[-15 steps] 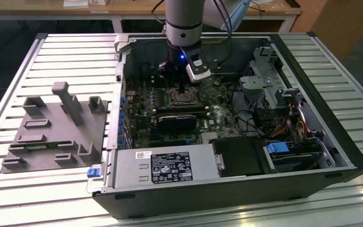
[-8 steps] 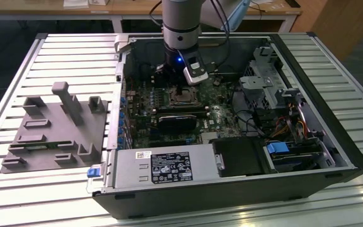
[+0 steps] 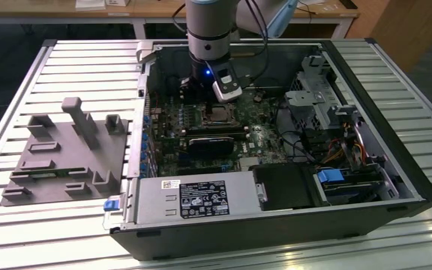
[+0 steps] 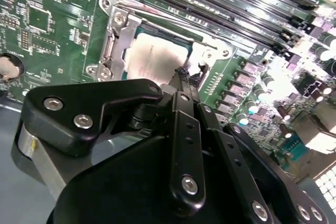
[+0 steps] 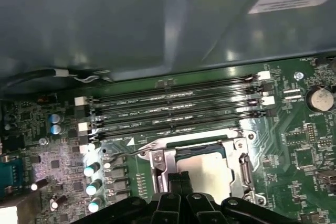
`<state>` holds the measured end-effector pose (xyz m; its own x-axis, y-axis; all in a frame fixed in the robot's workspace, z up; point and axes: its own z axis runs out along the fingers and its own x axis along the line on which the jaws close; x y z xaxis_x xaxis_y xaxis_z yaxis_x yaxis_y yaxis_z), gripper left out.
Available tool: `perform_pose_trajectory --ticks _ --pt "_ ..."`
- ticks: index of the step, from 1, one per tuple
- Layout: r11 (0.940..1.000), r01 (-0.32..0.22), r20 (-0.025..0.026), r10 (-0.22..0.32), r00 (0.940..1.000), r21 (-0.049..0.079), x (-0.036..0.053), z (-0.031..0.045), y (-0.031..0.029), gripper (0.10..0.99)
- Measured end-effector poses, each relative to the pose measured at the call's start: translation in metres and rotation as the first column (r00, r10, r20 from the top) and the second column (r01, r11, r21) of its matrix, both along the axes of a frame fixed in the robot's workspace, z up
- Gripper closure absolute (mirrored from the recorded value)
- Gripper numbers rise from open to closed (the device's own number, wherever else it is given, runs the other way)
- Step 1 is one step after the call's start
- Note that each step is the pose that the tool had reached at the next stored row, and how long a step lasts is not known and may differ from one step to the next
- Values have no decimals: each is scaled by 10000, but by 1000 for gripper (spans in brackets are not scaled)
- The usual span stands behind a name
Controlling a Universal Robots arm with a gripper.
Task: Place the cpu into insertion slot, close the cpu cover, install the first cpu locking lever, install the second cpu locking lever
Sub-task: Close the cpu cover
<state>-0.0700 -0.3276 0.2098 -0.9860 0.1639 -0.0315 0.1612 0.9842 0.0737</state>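
Observation:
The cpu (image 4: 156, 57) lies flat in the insertion slot (image 3: 218, 114) on the green board, its silver top showing. The cpu cover (image 4: 116, 39) is down around it, a metal frame with the chip showing through its window (image 5: 210, 167). A thin wire lever (image 5: 140, 150) runs along one side of the socket. My gripper (image 4: 184, 74) hangs just over the socket's edge with its black fingers (image 5: 175, 182) pressed together and nothing visible between them. In the exterior view the gripper (image 3: 213, 101) stands low inside the case, right above the socket.
The open computer case (image 3: 366, 67) lies on a slatted table. Long black memory slots (image 5: 173, 111) run beside the socket. A drive cage (image 3: 317, 95) and cables are at the exterior view's right, a power supply (image 3: 193, 199) in front, and a grey fixture (image 3: 66, 152) at the left.

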Motion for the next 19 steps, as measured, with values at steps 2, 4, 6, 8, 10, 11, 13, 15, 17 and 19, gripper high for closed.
perform_pose_trajectory --ticks 2,4,6,8,10,11,13,15,17,19 --pt "10000 -24 26 24 10000 0 -20 -4 -5 984" --pt "10000 -49 38 49 10000 2 -35 -14 -12 984" --pt "10000 -72 43 72 10000 2 -42 -25 -20 984" --pt "10000 -80 43 80 10000 1 -46 -37 -24 984" --pt "10000 -84 44 84 10000 1 -49 -52 -24 984" --pt "10000 -85 42 85 10000 0 -51 -58 -24 984" --pt "10000 -87 43 87 10000 0 -54 -68 -24 984" --pt "10000 -89 43 89 10000 0 -56 -77 -24 984" --pt "10000 -90 44 90 9999 1 -58 -87 -24 984" --pt "10000 -91 43 91 9999 -1 -61 -95 -24 984"
